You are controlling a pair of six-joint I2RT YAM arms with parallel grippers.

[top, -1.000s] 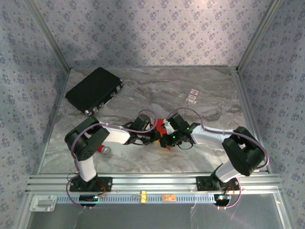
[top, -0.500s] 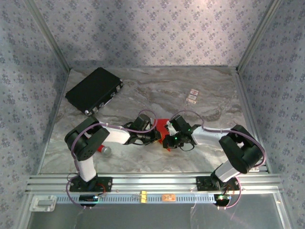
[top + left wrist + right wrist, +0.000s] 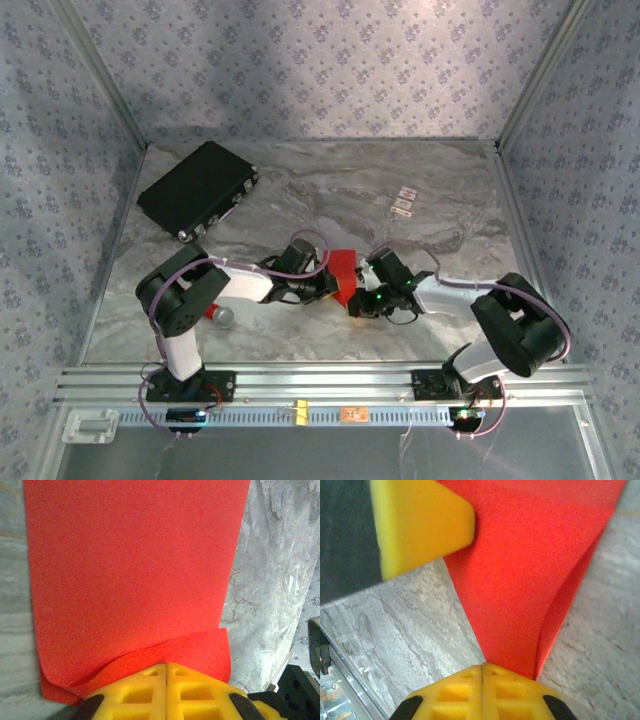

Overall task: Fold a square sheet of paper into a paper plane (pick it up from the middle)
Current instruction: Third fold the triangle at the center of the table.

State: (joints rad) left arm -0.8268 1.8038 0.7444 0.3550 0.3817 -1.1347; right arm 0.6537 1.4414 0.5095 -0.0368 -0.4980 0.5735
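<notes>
Grey marbled counter (image 3: 300, 200), sparsely laid.
A black case (image 3: 197, 188) far left, two small cards (image 3: 404, 201) far right, a red cylinder (image 3: 217, 315) near left, the folded square sheet of paper (image 3: 343, 270) mid-counter.

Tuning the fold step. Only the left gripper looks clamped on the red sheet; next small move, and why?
Probably ease the top layer level with the lower edge before creasing: left gripper is shut on the square sheet of paper while right gripper slides over it, closed and empty, and its folded layer bows, short of the edge beneath.

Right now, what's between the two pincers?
The red sheet of paper spans the gap in the top view; the left pincer holds it still and the right pincer, shut, slides over it.
</notes>
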